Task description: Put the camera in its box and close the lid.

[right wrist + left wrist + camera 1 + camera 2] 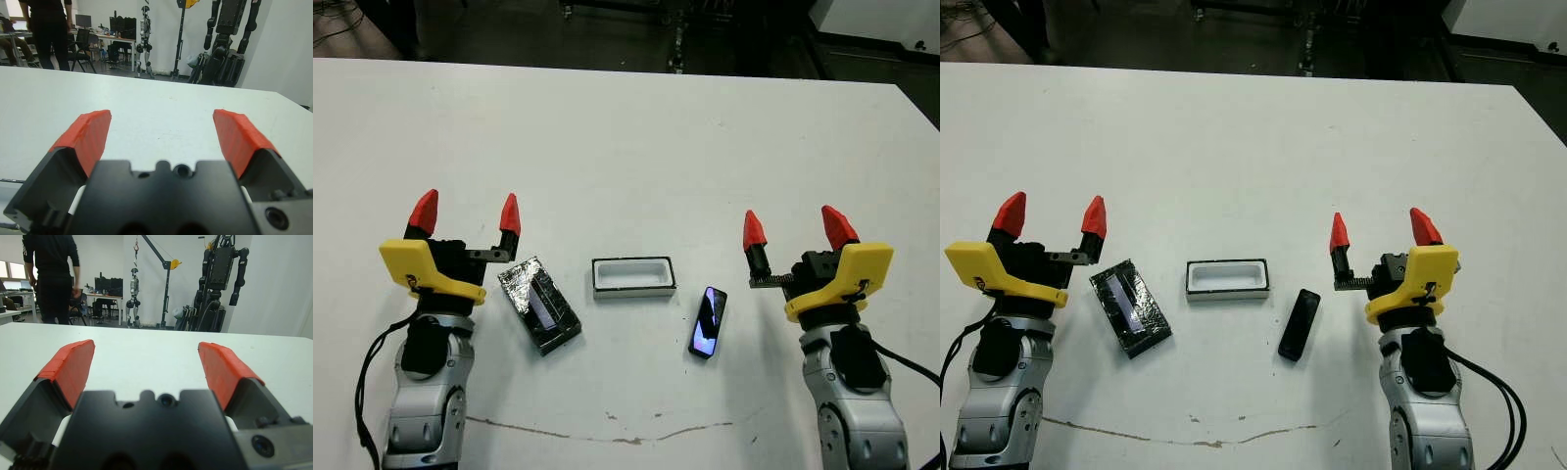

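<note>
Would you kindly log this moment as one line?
camera: on table, untouched | box: open, empty | lid: beside box | left pincer: open | right pincer: open

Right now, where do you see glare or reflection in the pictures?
Left eye view: the camera shows a bluish reflection, and the lid glints silver. Right eye view: the camera looks plain black, without glare. Wrist views: no glare on the table.

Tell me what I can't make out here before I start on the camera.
- Wrist views: the camera, box and lid are out of frame; only the table and the room behind it show beyond the open left gripper and right gripper.
- Head views: the box's near wall hides part of its floor.
- Head views: both arms are cut off by the bottom edge.
</note>
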{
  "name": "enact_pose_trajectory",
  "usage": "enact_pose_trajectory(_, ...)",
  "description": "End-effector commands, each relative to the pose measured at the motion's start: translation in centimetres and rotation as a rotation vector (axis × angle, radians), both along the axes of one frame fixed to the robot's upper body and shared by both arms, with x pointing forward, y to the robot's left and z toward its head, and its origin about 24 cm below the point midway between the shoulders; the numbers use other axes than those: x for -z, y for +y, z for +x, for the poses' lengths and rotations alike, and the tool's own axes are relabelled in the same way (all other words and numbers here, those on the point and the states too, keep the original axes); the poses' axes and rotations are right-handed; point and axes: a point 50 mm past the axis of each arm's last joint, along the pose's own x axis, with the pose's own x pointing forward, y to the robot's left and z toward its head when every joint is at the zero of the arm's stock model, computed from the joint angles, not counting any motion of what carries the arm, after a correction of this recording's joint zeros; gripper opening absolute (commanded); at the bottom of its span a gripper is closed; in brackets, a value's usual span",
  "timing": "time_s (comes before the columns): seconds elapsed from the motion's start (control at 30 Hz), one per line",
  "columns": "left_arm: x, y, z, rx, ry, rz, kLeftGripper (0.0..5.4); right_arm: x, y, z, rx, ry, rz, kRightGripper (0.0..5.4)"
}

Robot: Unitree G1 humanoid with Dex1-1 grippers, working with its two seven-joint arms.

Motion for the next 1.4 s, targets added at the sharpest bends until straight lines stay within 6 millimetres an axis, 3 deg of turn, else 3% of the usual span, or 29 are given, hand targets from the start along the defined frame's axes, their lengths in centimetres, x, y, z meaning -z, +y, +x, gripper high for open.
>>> enact_pose_trajectory(0.03, 0.3, 0.1, -0.1, 0.008, 0.021, 0.023, 5.39, 0.0, -0.1, 0.0, 0.005, -0.003, 0.009, 5.40)
enact_pose_trajectory(0.33, 0.5, 0.0, -0.1, 0.012, 0.028, 0.025, 5.39, 0.4, -0.2, -0.1, -0.004, 0.015, 0.013, 5.40)
enact_pose_trajectory(0.77, 0.5, 0.0, -0.1, 0.016, 0.033, 0.022, 5.39, -0.9, -0.9, 0.2, -0.089, -0.016, -0.028, 5.40)
enact_pose_trajectory(1.07, 0.4, -0.2, -0.1, 0.024, 0.032, 0.009, 5.39, -5.9, -4.2, 2.3, -0.427, 0.017, -0.204, 5.40)
enact_pose_trajectory(1.2, 0.4, -0.3, 0.0, 0.024, 0.034, 0.014, 5.39, -8.7, -5.4, 3.6, -0.621, 0.075, -0.412, 5.40)
enact_pose_trajectory(1.4, 0.3, -0.2, 0.0, 0.016, 0.035, 0.028, 5.39, -10.0, -4.6, 4.7, -0.807, 0.091, -0.700, 5.40)
